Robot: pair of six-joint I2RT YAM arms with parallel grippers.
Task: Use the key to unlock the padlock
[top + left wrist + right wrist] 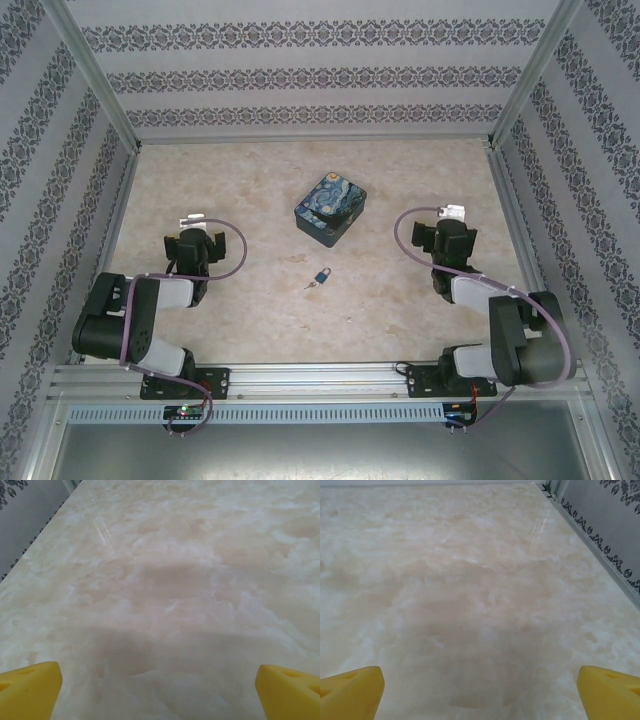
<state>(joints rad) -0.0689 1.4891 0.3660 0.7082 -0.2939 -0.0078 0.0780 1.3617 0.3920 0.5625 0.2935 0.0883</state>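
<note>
- Pale marbled bench (250, 180) between patterned walls (300, 80), with a night-sky printed tin (331, 208) near the middle.
- Just in front of the tin and apart from it: padlock (323, 274), key (310, 286) at its near-left end; cannot tell whether touching or already inserted.
- Risk: pinching so thin a key flat off the smooth top could skid it away or knock the padlock aside.
- Further risk: poor alignment at the keyhole, likely to twist the key out of the grip.
- Padlock: tiny, blue body, thin silvery shackle. Key: a small grey sliver.
- Left fingers (30, 687): spread fully wide, holding nothing, over bare bench well left of the padlock.
- Right fingers (350, 690): equally wide and empty, well to its right.
</note>
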